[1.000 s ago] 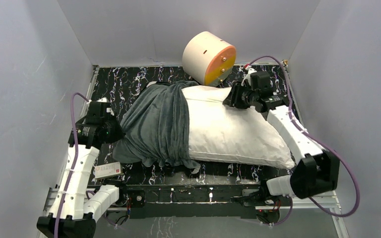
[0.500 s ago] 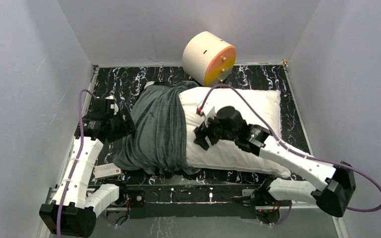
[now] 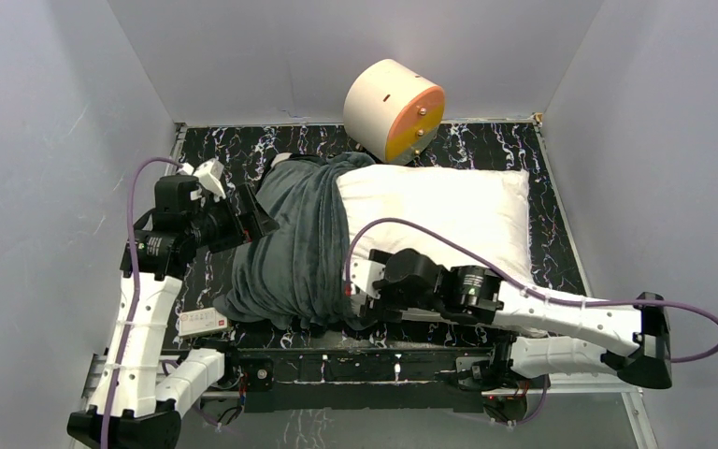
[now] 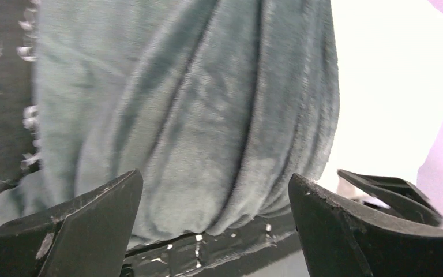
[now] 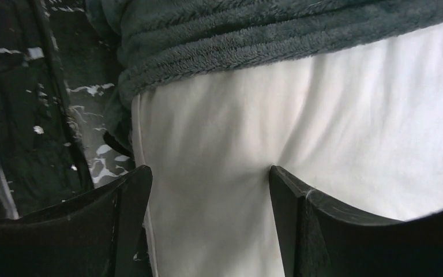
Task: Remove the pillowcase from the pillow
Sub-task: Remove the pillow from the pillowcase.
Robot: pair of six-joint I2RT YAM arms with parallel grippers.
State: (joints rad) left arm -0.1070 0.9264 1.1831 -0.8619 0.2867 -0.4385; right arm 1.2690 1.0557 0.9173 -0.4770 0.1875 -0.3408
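The white pillow (image 3: 449,210) lies across the table, its left part still inside the bunched dark grey pillowcase (image 3: 294,238). My left gripper (image 3: 251,217) hovers open at the pillowcase's left side. In the left wrist view, the left gripper (image 4: 213,199) holds nothing, and grey folds of the pillowcase (image 4: 196,109) lie beyond it. My right gripper (image 3: 360,292) sits at the pillow's near edge, just right of the pillowcase hem. In the right wrist view, the right gripper (image 5: 210,193) straddles bare white pillow (image 5: 219,150) with its jaws wide, and one fingertip (image 5: 282,179) dents the fabric.
A cream-and-orange cylinder (image 3: 394,109) stands at the back, touching the pillow's far edge. A white card (image 3: 204,323) lies at the near left by the left arm. Grey walls enclose the black marbled table (image 3: 215,154) on three sides.
My left gripper let go of the pillowcase's left edge, opened and rose toward its far left side. My right arm swung from the pillow's far right corner to its near edge by the hem, opening.
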